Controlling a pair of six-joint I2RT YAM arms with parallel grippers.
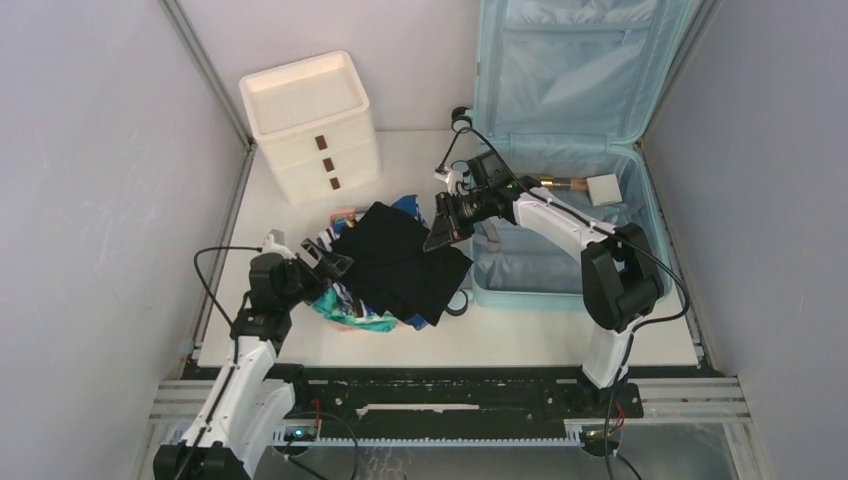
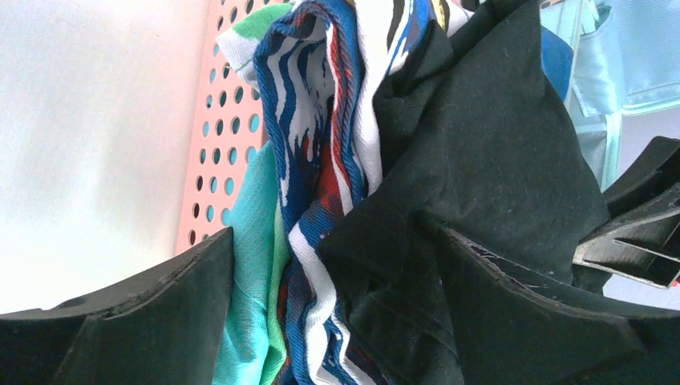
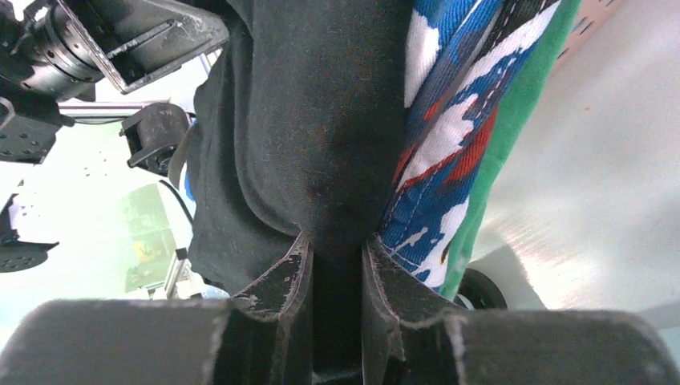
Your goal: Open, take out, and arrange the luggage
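The pale blue luggage lies open at the right, its lid leaning on the back wall. A black garment drapes over a heap of patterned blue, white and green clothes in a pink basket. My right gripper reaches left out of the suitcase and is shut on the black garment's edge; in the right wrist view the jaws pinch a fold of it. My left gripper stands open at the heap's left side, its fingers either side of the patterned cloth and the black garment.
A white three-drawer box stands at the back left. Inside the suitcase lie a small pale box and a brown-handled item. A suitcase wheel sits by the heap. Grey walls close in both sides.
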